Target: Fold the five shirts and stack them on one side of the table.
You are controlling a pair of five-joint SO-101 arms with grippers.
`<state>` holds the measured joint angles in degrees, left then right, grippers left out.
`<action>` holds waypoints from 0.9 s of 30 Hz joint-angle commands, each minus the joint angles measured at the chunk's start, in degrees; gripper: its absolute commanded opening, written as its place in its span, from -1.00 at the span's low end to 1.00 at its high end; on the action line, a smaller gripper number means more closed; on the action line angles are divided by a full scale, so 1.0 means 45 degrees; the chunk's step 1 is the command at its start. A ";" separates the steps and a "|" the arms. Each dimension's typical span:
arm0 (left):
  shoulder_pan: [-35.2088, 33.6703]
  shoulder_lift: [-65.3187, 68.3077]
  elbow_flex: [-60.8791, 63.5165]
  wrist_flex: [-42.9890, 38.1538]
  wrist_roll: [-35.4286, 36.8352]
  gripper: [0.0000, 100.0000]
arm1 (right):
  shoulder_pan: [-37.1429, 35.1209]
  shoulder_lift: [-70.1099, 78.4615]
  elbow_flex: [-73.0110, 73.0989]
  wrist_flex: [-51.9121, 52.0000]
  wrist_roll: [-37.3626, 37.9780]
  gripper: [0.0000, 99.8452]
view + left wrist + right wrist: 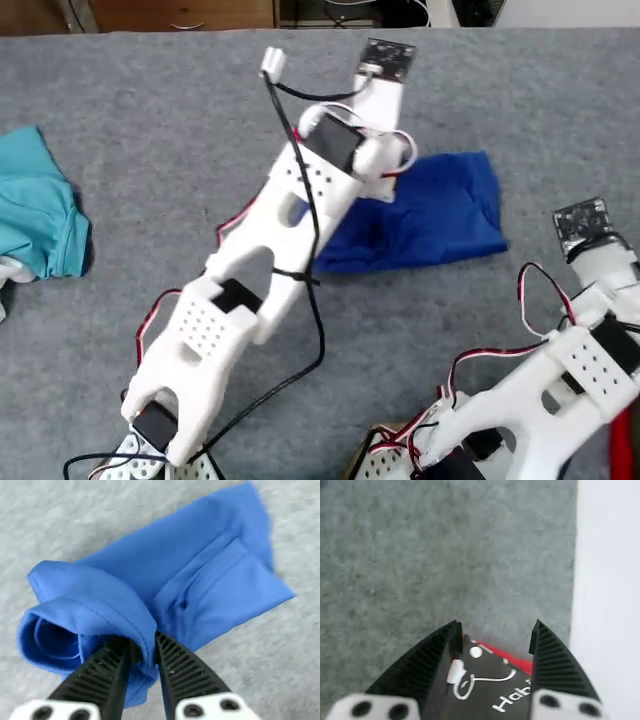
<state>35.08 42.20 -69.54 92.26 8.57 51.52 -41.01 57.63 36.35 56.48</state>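
Left claw (144, 654) pinched shut on rolled hem of blue shirt (200, 575) — fold seemingly half done — teal shirt (35, 205) bunched well apart on counter (150, 120), no stack yet.

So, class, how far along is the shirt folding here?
Done, apparently: a teal shirt lies bunched at the left edge of the table. In hand: the left gripper pinches a rolled edge of the blue shirt, partly folded. Left: finishing and stacking it; the right gripper hangs open, holding nothing.
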 commanded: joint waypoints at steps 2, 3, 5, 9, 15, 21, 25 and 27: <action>0.0762 0.0127 -0.0918 -0.1309 -0.0117 -0.96 | 0.0244 -0.0440 0.0264 0.0547 -0.0117 -0.56; 0.0879 0.0166 -0.0918 -0.1621 -0.0117 -0.96 | 0.0381 -0.0440 0.0283 0.0840 -0.0352 -0.60; 0.1074 0.0205 -0.0860 -0.2208 -0.0137 -0.96 | 0.0830 -0.0440 0.0225 0.1192 -0.0899 -0.73; 0.1231 0.0205 -0.0840 -0.3165 -0.0117 -0.96 | 0.1709 -0.0420 -0.0752 0.2032 -0.2149 -0.98; 0.1465 0.0205 -0.0801 -0.4220 -0.0098 -0.96 | 0.1709 0.0322 -0.2608 0.3556 -0.3204 -0.99; 0.1993 0.0303 -0.0410 -0.5607 -0.0078 -0.96 | 0.1690 0.2686 -0.4503 0.4904 -0.3282 -0.99; 0.2442 0.0752 0.0274 -0.6935 -0.0078 -0.96 | 0.1905 0.3643 -0.5187 0.5236 -0.3614 -0.99; 0.2716 0.1045 0.0313 -0.7424 -0.0078 -0.96 | 0.2002 0.3702 -0.5226 0.5177 -0.3712 -0.99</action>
<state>45.36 47.12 -67.96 62.37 8.57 59.08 -25.01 37.49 59.38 40.92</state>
